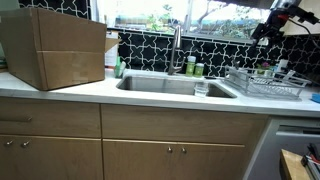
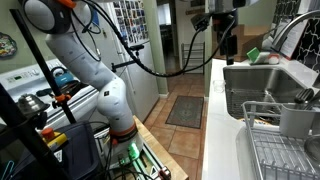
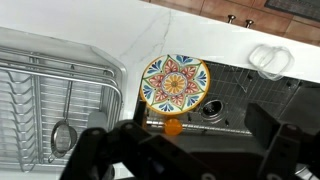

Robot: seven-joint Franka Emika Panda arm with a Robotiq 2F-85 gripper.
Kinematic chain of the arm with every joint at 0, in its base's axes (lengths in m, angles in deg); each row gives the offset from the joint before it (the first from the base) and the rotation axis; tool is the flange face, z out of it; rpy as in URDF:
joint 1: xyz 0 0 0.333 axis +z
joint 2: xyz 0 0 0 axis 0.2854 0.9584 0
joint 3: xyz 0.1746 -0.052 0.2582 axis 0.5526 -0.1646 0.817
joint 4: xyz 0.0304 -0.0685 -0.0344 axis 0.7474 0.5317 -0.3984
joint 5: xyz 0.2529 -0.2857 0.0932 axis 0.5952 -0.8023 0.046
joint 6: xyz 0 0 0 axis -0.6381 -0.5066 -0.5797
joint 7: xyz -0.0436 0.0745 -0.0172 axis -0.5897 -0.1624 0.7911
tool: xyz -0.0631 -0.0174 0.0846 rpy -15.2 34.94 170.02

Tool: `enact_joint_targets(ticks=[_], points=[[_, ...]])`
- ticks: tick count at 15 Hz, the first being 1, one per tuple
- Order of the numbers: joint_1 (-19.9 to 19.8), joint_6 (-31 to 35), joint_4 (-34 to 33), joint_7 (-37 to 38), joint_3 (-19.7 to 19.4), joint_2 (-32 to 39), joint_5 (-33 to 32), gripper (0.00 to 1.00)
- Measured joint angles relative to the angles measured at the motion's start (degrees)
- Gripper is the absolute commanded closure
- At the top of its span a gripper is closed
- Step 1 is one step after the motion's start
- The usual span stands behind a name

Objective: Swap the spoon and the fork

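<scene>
My gripper (image 1: 274, 22) hangs high above the dish rack (image 1: 262, 84) at the sink's end; it also shows in an exterior view (image 2: 222, 28). In the wrist view its two dark fingers (image 3: 185, 148) stand wide apart with nothing between them. The wire dish rack (image 3: 50, 80) lies below at the left. A round-bowled utensil that looks like a spoon (image 3: 62, 135) lies in it, beside thin upright pieces. I cannot make out a fork. A grey utensil holder (image 2: 295, 118) stands by the rack.
A colourful patterned plate (image 3: 175, 82), a small orange ball (image 3: 172, 126) and the drain (image 3: 212, 108) are in the sink (image 1: 175, 85). A clear glass (image 3: 268, 60) sits on the counter. A large cardboard box (image 1: 55, 45) and the faucet (image 1: 177, 45) stand behind.
</scene>
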Motion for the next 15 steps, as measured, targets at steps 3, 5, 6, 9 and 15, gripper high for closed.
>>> enact_joint_targets(ticks=[3, 5, 6, 9, 15], points=[[-0.2, 0.3, -0.8, 2.1, -0.4, 1.3, 0.1, 0.00], [-1.3, 2.1, -2.8, 4.5, -2.3, 3.7, 0.3, 0.00], [-1.9, 3.5, -4.0, 5.1, -3.5, 5.3, 0.4, 0.00], [-2.7, 6.1, -8.2, 5.2, -6.5, 10.6, 1.8, 0.00], [-3.3, 6.4, -17.4, 5.2, -8.9, 22.8, 7.7, 0.00]])
